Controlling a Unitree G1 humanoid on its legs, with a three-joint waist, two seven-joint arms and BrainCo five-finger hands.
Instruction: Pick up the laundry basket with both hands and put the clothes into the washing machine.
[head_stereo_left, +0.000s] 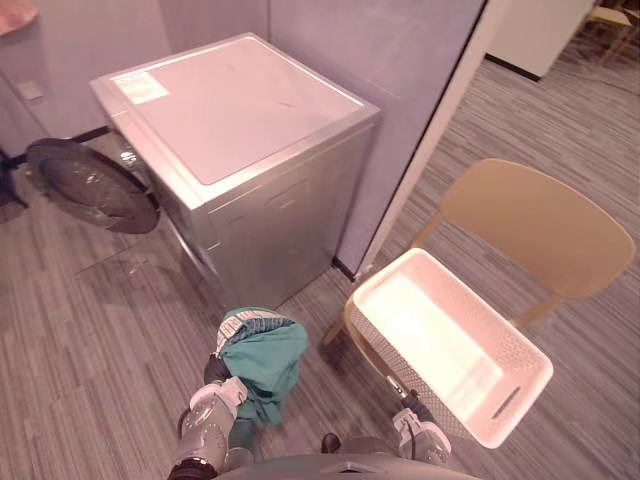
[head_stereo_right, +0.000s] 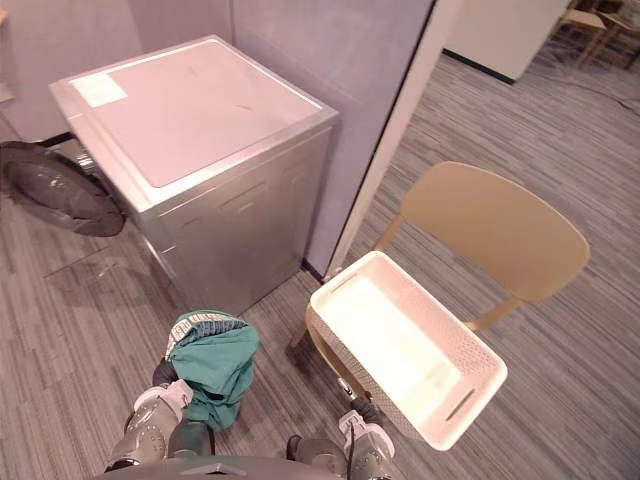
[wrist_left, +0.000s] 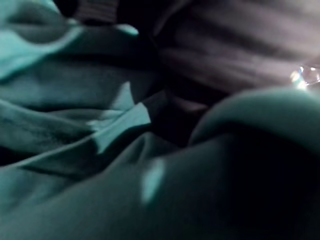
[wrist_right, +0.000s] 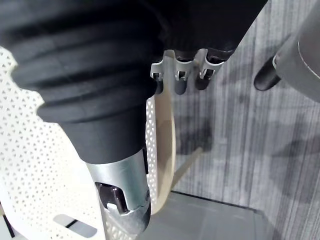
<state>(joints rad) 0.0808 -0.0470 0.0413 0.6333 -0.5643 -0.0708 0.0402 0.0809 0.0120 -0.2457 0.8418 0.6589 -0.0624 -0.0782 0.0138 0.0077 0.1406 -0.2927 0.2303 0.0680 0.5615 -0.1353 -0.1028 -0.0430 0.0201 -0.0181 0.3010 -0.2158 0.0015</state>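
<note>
The white perforated laundry basket (head_stereo_left: 395, 365) sits on a tan chair (head_stereo_left: 540, 225), and nothing lies inside it. A bundle of green clothes (head_stereo_left: 262, 355) hangs above the floor over my left hand (head_stereo_left: 216, 372), in front of the washing machine (head_stereo_left: 240, 110). Green cloth (wrist_left: 100, 150) wraps that hand closely. The machine's round door (head_stereo_left: 90, 185) is swung wide to its left. My right hand (head_stereo_left: 412, 408) is low beside the basket's near wall (wrist_right: 30, 165), its fingers (wrist_right: 180, 80) relaxed and holding nothing.
A grey partition wall (head_stereo_left: 400, 80) stands directly behind the machine. Striped grey floor (head_stereo_left: 100, 340) spreads between me and the machine's door. Another chair (head_stereo_left: 610, 20) stands far off at the back right.
</note>
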